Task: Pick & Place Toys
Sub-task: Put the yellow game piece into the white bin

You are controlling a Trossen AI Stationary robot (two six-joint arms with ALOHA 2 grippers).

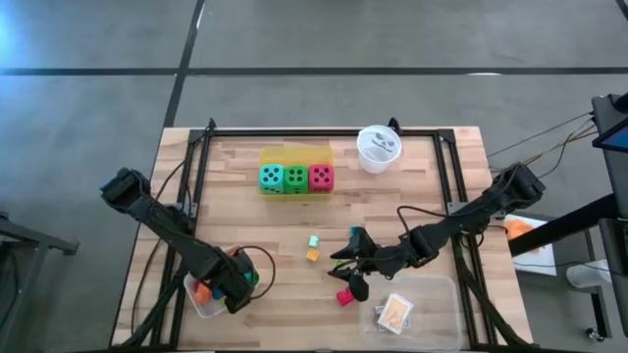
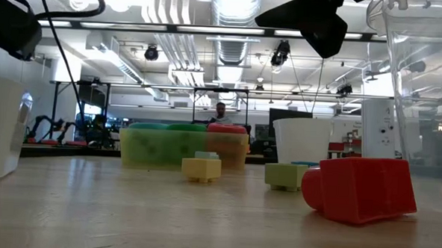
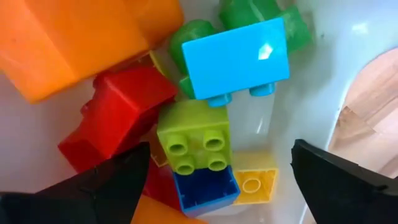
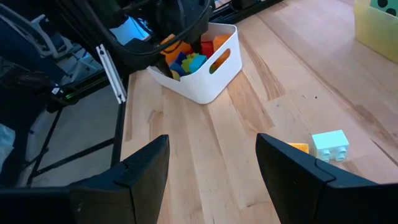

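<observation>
- At the near left of the light wooden desk (image 1: 275, 235), a white plastic bin (image 4: 214, 84) is seen holding a heap of bright plastic studded blocks (image 3: 199, 140); orange, red, lime green, sky blue, dark blue, yellow and green pieces are counted there, though the full number cannot be told.
- The left end effector (image 3: 214, 171) is held over that heap with its fingers spread wide and nothing between them.
- At the near right, one red plastic block (image 2: 360, 188) is found lying on the desk beside a clear plastic tray (image 1: 437, 314).
- The right end effector (image 4: 211, 158) is poised well above the desk near the red block, its fingers partly apart and empty.
- Mid-desk, two small blocks are seen close together: one pale teal block (image 4: 329, 145) and one orange-yellow block (image 4: 297, 148).
- Farther back, three black-dotted dice are set in a row in a yellow translucent tray (image 1: 294, 155): a teal die (image 1: 271, 177), a green die (image 1: 295, 178) and a red die (image 1: 321, 176).
- One round white cup (image 1: 379, 149) stands at the far right.
</observation>
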